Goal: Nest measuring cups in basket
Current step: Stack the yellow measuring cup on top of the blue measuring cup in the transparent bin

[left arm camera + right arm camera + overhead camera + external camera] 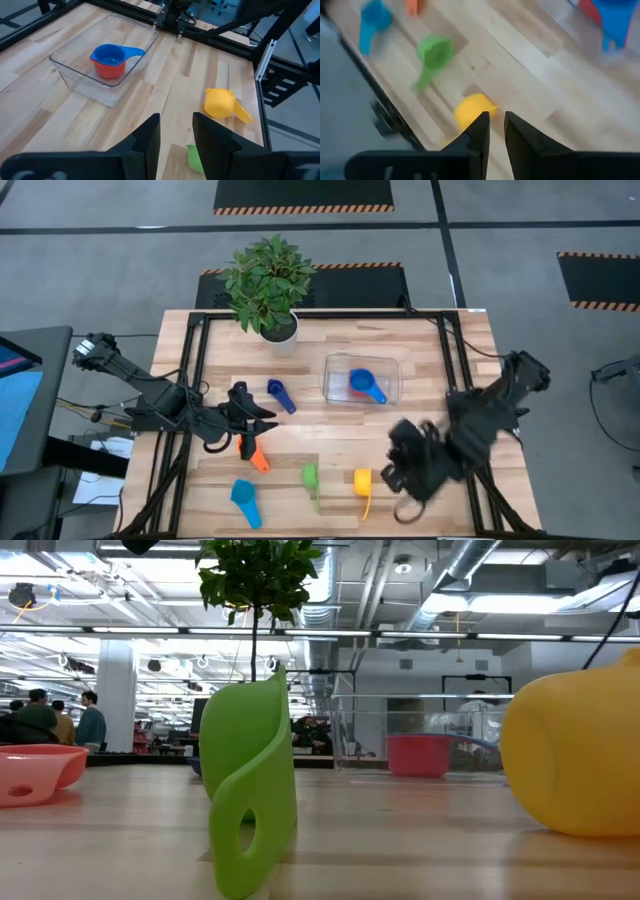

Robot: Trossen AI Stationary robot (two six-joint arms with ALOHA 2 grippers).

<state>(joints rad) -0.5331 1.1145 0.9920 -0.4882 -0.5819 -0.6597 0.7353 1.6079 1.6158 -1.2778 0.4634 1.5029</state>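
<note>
The clear basket [390, 365] [70, 75] stands right of the table's centre and holds a blue cup [111, 54] nested in a red cup [107, 70]. On the table lie a dark blue cup [280, 393], an orange cup [257, 457], a light blue cup [245, 498], a green cup [310, 476] [434, 50] on its side, and a yellow cup [362, 482] [220, 102]. My left gripper [266, 420] [176, 131] hovers above the orange cup, open by a narrow gap and empty. My right gripper [395, 472] [496, 125] is beside the yellow cup [470, 111], narrowly open and empty.
A potted plant in a white pot [268, 288] stands at the far edge, left of the basket. Black frame rails [195, 370] run along the table's left and right sides. Bare wood lies between the basket and the near row of cups.
</note>
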